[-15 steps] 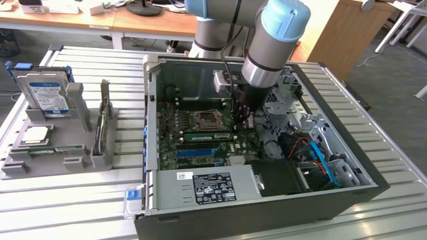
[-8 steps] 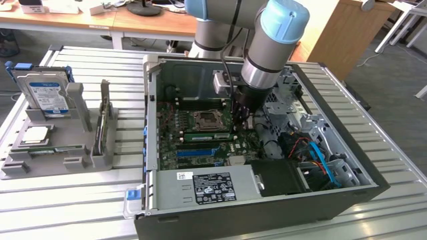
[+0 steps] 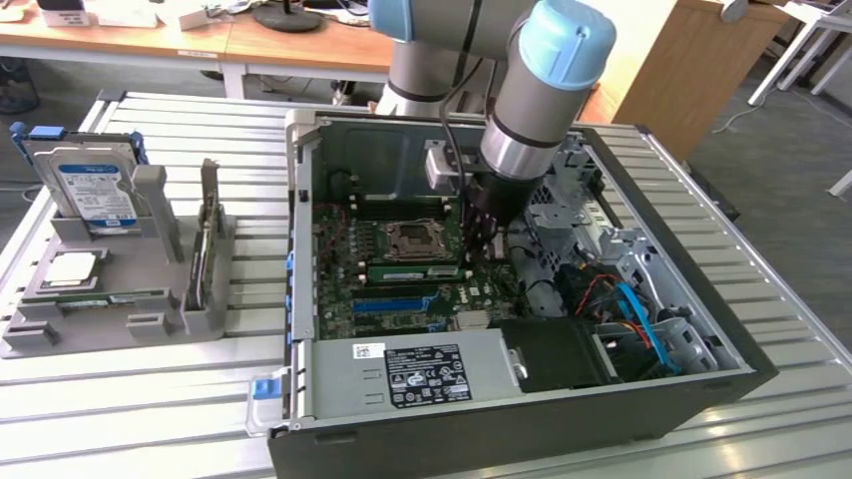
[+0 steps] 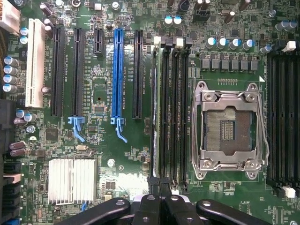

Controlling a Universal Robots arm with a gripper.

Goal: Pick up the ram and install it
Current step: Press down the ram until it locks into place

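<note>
The ram point(image 4: 157, 112) stands edge-up in the outermost of the black memory slots beside the CPU socket point(image 4: 228, 129). In the exterior view the ram point(image 3: 413, 270) is a green strip lying along the near side of the socket point(image 3: 415, 238). My gripper point(image 4: 160, 202) hovers over one end of that slot row with its black fingers point(image 4: 150, 206) pressed together and nothing visible between them. In the exterior view the gripper point(image 3: 482, 235) reaches down inside the open computer case point(image 3: 692, 394), just at the ram's end toward the exterior view's right.
A grey holder point(image 3: 120, 309) on the slatted table at the exterior view's left carries a silver drive point(image 3: 94, 190) and a processor point(image 3: 74, 269). Inside the case are a power supply point(image 3: 413, 374), drive cages point(image 3: 586, 215) and cables point(image 3: 626, 309). Black and blue expansion slots point(image 4: 117, 75) sit in a row near a heatsink point(image 4: 72, 180).
</note>
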